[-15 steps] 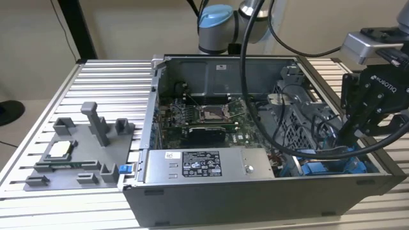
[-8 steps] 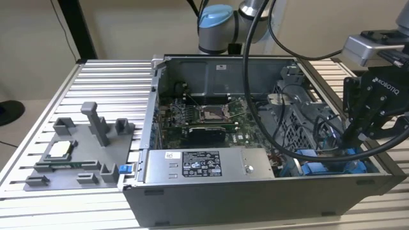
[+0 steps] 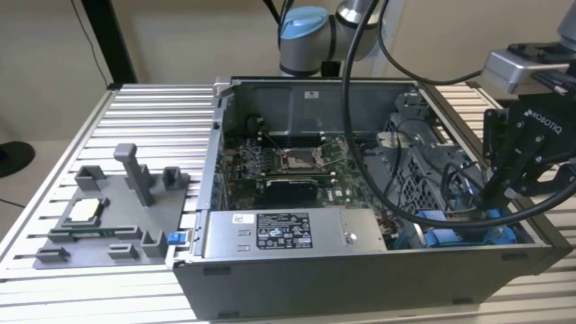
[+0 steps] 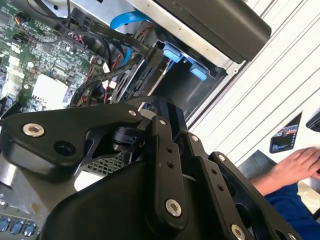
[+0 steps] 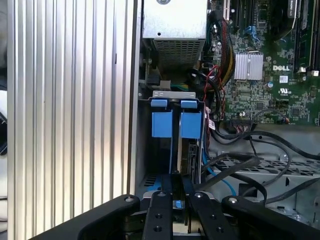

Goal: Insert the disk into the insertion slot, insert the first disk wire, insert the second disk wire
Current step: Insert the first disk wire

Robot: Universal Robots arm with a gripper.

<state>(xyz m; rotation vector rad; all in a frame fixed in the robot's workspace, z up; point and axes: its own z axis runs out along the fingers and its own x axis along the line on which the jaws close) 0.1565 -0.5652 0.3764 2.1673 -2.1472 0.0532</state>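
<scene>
Gripper [image 5: 174, 199] fingers are drawn narrow just over the insertion slot [image 5: 161, 124], in which the disk [image 5: 189, 152] is seated; black cables [image 5: 235, 167] beside that slot could likely be snagged and dislodged.

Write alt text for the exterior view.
A black gripper hangs over the exterior view's right end of an open grey computer case, above the blue-railed insertion slot. A grey parts fixture sits on the slatted table beside it.

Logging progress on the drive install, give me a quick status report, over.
Gripper low over insertion slot. Disk appears seated in it. Black cables close beside the bay.
</scene>
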